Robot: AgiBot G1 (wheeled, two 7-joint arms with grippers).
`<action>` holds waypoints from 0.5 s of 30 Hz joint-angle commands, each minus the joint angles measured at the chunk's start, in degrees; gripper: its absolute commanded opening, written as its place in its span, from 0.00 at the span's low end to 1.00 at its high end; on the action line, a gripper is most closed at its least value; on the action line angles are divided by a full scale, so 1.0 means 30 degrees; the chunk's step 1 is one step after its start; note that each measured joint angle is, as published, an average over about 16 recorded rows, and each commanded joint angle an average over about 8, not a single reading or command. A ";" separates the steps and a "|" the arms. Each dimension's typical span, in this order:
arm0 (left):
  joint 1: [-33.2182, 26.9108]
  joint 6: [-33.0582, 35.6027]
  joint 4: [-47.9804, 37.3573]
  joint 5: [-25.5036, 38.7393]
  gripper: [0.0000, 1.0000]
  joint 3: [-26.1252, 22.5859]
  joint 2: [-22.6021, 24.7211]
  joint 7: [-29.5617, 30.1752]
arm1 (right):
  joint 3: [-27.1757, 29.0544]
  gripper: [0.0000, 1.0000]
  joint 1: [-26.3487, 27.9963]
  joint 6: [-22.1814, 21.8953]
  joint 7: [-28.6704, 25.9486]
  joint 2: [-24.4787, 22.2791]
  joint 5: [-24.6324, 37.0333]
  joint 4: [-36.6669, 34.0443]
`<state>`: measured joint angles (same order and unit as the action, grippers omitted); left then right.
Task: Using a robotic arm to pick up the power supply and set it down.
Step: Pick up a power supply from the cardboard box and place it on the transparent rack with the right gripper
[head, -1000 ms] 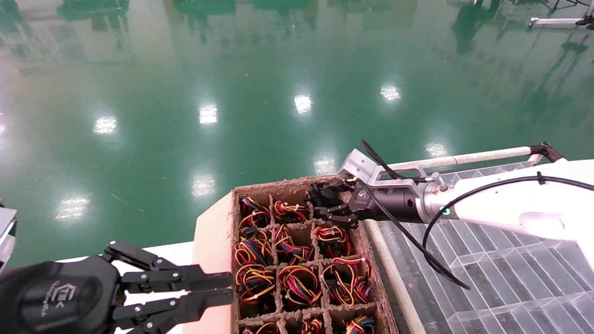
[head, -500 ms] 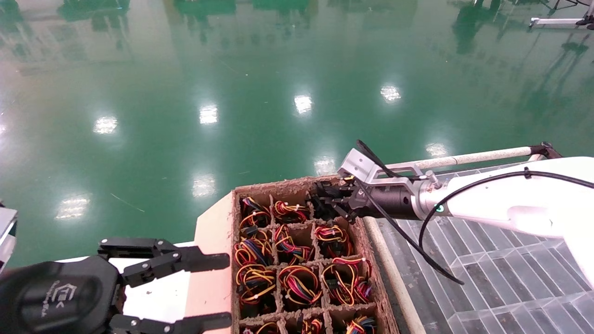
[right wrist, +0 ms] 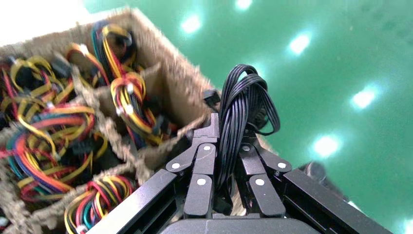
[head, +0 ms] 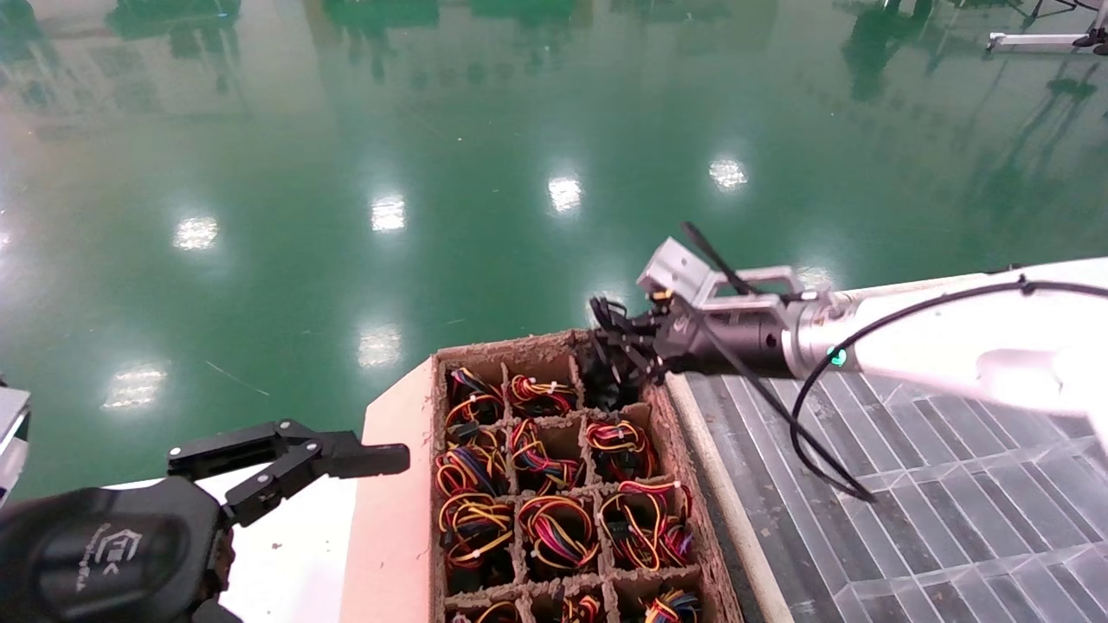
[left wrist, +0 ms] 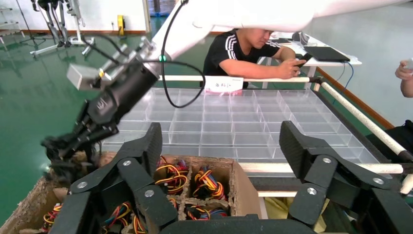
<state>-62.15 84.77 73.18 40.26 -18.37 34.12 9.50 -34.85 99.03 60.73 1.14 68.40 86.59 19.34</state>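
power supply (right wrist: 242,105) cables between right jaws

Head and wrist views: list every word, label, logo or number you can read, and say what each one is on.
No text reads clearly.
Left gripper housing: pale logo with a line of script beneath, too blurred to read.
Right gripper body: small pale logo, unreadable; it also shows in the left wrist view.
White card on the rail behind the clear tray: dark and red marks, too small to read.

The white worktop (head: 294,554) bears a brown pulp divider box (head: 554,346) of coloured wire bundles (head: 558,528) — beside it, a clear compartment tray (head: 952,510).
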 commanded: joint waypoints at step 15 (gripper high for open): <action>-0.0002 -0.0004 0.0000 -0.0006 1.00 -0.0009 -0.0004 -0.0005 | 0.0716 0.00 0.2354 0.2039 -0.1891 -0.1467 -0.0996 0.2877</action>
<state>-62.16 84.76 73.18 40.24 -18.40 34.11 9.49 -32.75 106.21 66.65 -4.27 64.16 83.73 27.56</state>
